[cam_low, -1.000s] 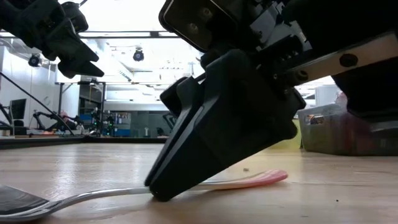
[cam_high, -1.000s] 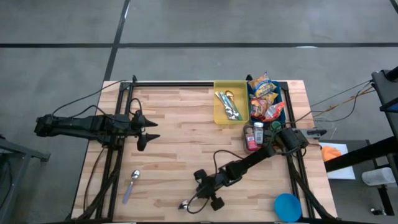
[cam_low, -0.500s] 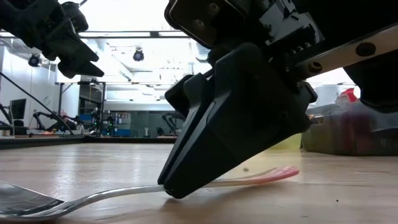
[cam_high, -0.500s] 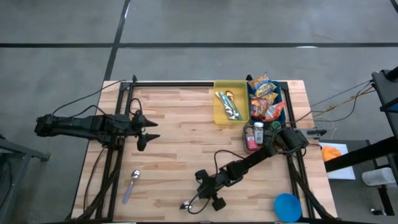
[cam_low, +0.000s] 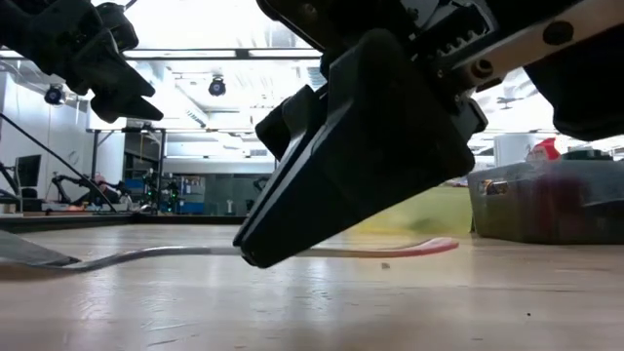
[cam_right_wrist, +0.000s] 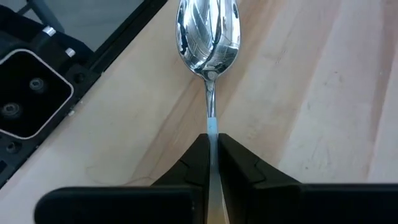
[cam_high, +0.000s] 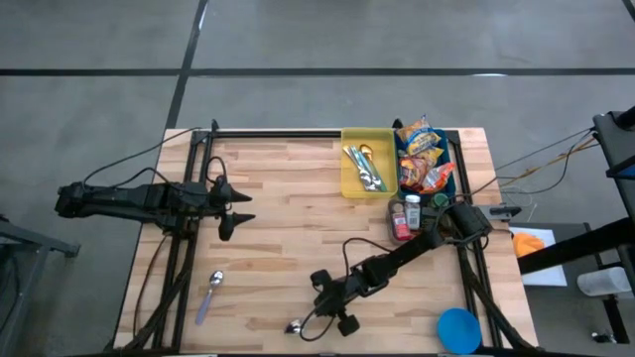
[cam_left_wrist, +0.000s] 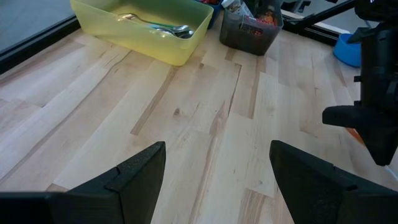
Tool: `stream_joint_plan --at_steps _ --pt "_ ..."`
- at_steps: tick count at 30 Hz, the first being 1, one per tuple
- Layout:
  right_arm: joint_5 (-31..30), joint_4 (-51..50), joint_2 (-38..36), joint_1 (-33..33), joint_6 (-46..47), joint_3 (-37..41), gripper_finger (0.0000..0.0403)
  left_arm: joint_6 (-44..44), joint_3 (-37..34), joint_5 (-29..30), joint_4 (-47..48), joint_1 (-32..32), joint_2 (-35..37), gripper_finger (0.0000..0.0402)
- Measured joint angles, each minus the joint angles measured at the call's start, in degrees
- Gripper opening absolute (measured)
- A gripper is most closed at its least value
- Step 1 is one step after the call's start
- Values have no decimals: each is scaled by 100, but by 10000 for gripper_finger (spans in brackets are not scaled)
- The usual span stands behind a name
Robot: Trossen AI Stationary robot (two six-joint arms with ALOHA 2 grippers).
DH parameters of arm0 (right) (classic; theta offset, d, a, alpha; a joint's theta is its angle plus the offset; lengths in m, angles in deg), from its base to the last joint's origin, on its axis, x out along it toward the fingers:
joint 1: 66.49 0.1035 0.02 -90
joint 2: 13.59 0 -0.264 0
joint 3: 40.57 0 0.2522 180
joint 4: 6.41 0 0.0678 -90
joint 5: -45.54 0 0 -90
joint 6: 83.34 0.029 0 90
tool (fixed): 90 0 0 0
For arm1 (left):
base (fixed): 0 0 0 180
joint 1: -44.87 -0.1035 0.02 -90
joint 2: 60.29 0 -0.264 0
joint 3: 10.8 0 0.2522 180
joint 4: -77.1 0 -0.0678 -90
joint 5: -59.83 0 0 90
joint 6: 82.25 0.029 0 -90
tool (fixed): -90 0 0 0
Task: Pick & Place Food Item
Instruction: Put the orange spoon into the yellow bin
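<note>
A spoon [cam_right_wrist: 208,31] with a shiny metal bowl and a pink handle [cam_low: 419,247] hangs just above the wood table near its front edge, with my right gripper [cam_high: 316,315] shut on it. In the low view that gripper [cam_low: 255,255] slants down over the spoon. My left gripper [cam_high: 238,208] stands open at the table's left side, above the wood, with nothing between its fingers [cam_left_wrist: 140,174]. Snack packets [cam_high: 422,149] lie in a blue bin at the far right. My right gripper pinches the spoon's handle between its two fingers, just behind the thin metal neck. The fingers slant down from the table's right and lie along the spoon. The spoon sits about level, its bowl [cam_low: 29,252] and its pink end both off the table.
A yellow bin [cam_high: 367,164] with cutlery stands at the far middle, with the blue bin [cam_high: 448,180] beside it. A dark container of bottles [cam_high: 405,216] is in front of them. A blue bowl [cam_high: 458,328] sits at the near right corner and a purple-handled spoon [cam_high: 210,295] at the near left.
My right gripper has risen slightly, still shut on the spoon. The spoon's bowl, which lay on the table with the handle tipped up, has come off the wood, and the spoon now hangs about level.
</note>
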Motion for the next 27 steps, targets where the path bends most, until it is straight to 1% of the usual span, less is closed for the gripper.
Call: stream_joint_plan --at_steps 7,15,20,27 --pt "-146 -5 -75 -2 2 -2 20 0 2 0 0 0 0 290" --pt "-649 -94 -320 -13 131 -9 20 1 0 2 -1 1 2 290" --pt "-1378 -521 -524 -13 603 -9 20 1 1 0 1 0 2 290" --pt "-2643 -1033 -897 -11 1273 -9 20 0 1 0 1 0 0 290"
